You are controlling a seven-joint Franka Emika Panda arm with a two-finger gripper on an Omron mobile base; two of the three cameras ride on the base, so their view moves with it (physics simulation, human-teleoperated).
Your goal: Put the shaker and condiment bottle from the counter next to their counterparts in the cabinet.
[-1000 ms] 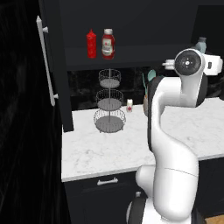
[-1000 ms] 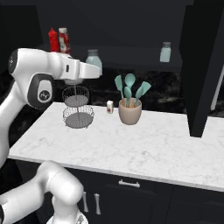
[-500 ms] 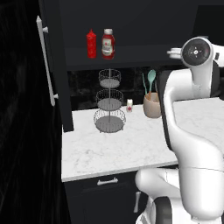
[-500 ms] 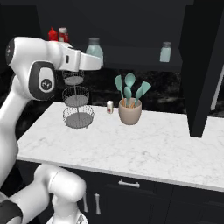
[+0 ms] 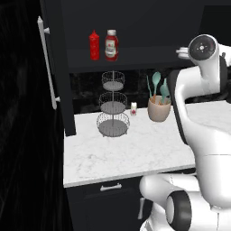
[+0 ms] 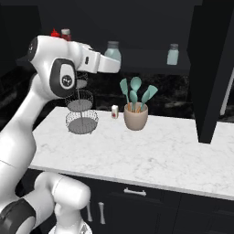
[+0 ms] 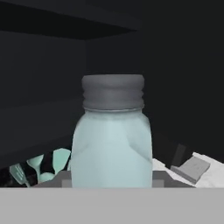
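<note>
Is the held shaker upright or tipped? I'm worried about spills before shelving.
Upright: the shaker sits in the gripper with its grey cap on top, body vertical.

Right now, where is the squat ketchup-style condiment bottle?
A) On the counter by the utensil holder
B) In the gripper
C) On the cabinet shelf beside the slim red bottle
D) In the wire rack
C: the condiment bottle stands on the cabinet shelf right beside the slim red bottle.

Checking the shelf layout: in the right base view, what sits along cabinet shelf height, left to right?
Slim red squeeze bottle, condiment bottle, shaker at the gripper, second shaker.
</note>
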